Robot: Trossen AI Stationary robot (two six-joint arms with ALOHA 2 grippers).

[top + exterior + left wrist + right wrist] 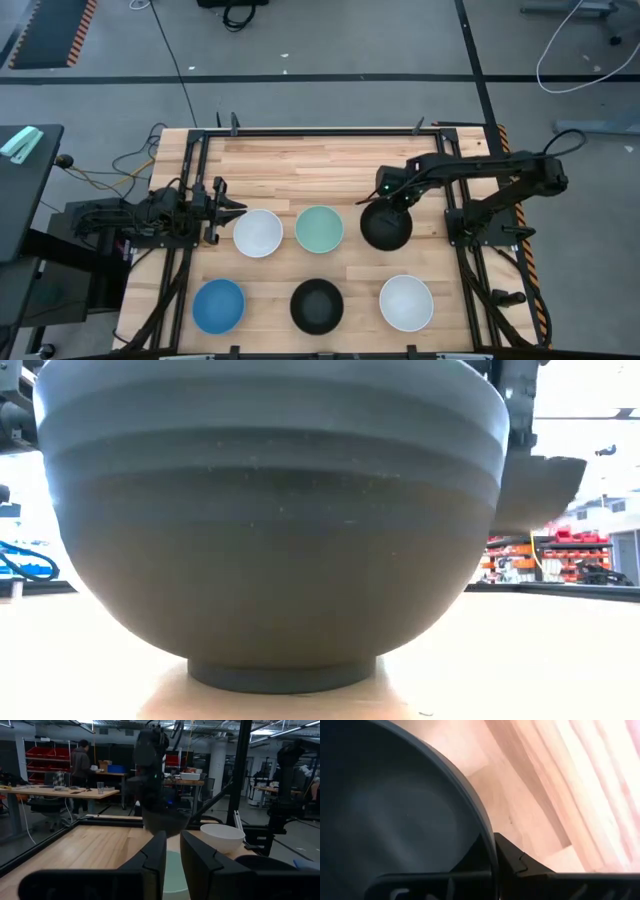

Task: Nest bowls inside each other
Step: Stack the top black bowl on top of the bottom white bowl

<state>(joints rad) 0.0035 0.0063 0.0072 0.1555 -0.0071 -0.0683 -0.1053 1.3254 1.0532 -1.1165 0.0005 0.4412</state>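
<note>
**Right tool pinching the rim of a black bowl, five more bowls still sitting loose**

So the right tool (381,205) is reaching in over the counter (300,165) and has its fingers clamped on the rim of a black bowl (386,226). The right wrist view shows it nicely: one finger inside the rim, the other outside, with the bowl wall squeezed between them. In the low view that bowl (540,490) looks lifted off the wood, hanging behind the much closer second black bowl (270,520).

Relative to the right tool: the mint green bowl (319,229) is just beside the held bowl, on the side toward the left arm, and a white bowl (258,232) comes next in that same row. The other white bowl (406,302) sits on the counter nearer the front edge, almost straight below the tool's bowl, with the second black bowl (316,305) beside it and the blue bowl (218,306) farthest off.

The left tool (228,209) is parked at the left side of the counter, right next to the first white bowl, fingers close together with only a narrow gap and nothing in them.
</note>
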